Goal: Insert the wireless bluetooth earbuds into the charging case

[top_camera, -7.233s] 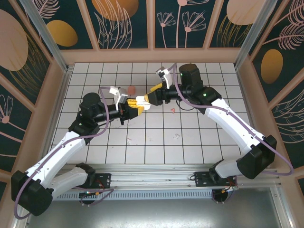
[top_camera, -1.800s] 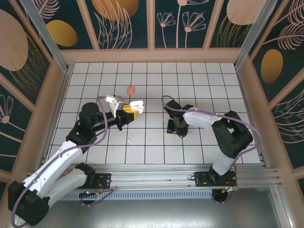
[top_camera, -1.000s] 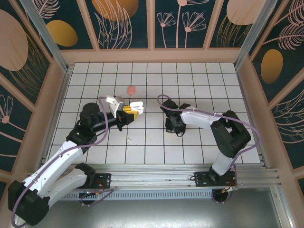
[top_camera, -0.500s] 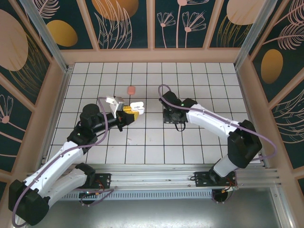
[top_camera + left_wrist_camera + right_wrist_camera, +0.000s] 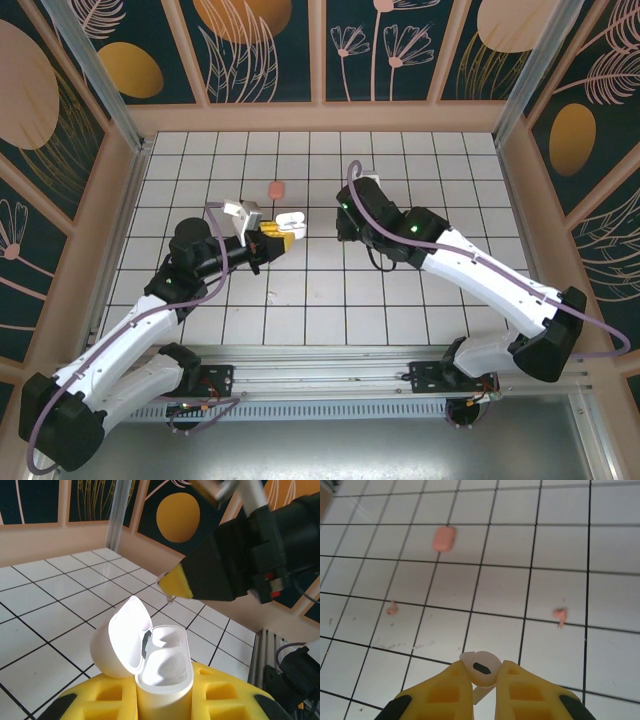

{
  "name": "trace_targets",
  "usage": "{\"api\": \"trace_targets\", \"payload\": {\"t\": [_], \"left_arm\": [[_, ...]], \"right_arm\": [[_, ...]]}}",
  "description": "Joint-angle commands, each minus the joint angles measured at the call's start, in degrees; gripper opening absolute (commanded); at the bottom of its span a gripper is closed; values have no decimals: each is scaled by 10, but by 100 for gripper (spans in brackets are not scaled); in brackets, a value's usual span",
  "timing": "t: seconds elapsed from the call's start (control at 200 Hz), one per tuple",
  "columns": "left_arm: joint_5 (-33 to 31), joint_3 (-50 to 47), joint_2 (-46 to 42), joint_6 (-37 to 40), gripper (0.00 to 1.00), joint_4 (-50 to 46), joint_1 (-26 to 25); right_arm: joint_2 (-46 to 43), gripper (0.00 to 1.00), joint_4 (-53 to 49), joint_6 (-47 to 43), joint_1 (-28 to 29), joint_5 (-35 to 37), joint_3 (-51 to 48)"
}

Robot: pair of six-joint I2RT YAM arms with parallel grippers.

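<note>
- One white earbud (image 5: pixel 480 668) is pinched between the tips of the right fingers (image 5: pixel 462 678). They are closed on it, and its stem points down between them.
- From the left wrist camera, the yellow tip of these fingers hangs in the air beyond the open case, a little higher than it and not touching it.
- The white charging case (image 5: pixel 164 666) is gripped by the left fingers (image 5: pixel 205 682), which are closed tightly on its lower body. It stands upright with the lid folded back to the left, and both hollows inside look empty.
- In the top view this case (image 5: pixel 289 221) is lifted over the middle-left of the table (image 5: pixel 450 170). The right arm's head is just to its right, with a gap between them.
- Two pink earbuds (image 5: pixel 392 608) (image 5: pixel 560 615) lie on the tiles under the right fingers, well apart from each other.
- A closed pink case (image 5: pixel 444 538) lies further back on the table.
</note>
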Motion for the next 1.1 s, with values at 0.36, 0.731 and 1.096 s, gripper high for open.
{"api": "trace_targets", "payload": {"t": [0.36, 0.731, 1.096], "left_arm": [[18, 1, 9, -8, 0, 36, -3], [17, -3, 12, -5, 0, 37, -2], [15, 2, 13, -5, 0, 36, -3]], "right_arm": [[-11, 14, 126, -151, 66, 15, 30], [43, 14, 87, -174, 81, -11, 85], [60, 14, 67, -171, 84, -19, 83]]}}
